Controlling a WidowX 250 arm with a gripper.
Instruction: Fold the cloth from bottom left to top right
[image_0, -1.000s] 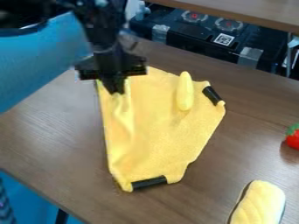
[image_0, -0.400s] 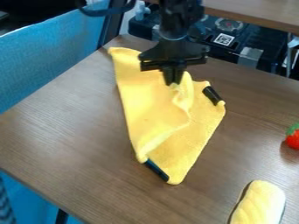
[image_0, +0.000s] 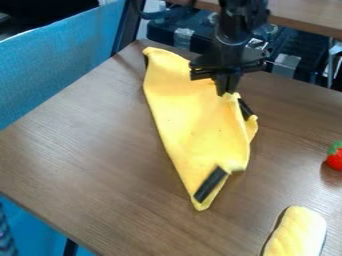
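- Wood-grained brown table (image_0: 87, 150), smooth and set at a slant; blue, finely textured panel (image_0: 60, 62) along its upper left side.
- Yellow cloth (image_0: 194, 125) on the table, around the middle and upper middle: soft, matte, gently rumpled, folded over into a long, uneven wedge. Black strips on it: a sliver at the upper left edge, a flat bar (image_0: 210, 184) by the lower tip, another (image_0: 246, 109) at the right edge.
- The cloth's long axis runs from upper left down to lower right, steeply, the narrow tip pointing to the bottom of the view.
- Black gripper (image_0: 228, 93) over the cloth's upper right edge, pointing down, fingers close together with cloth pinched between; it hides some of that edge.
- Behind the table, dark case (image_0: 200, 31) with pale tape, partly covered by the arm (image_0: 235, 22).
- Pale yellow, rounded lump (image_0: 297, 234) at lower right, apart from the cloth.
- Red strawberry (image_0: 335, 160), green-topped, at the right edge, well apart from the cloth.
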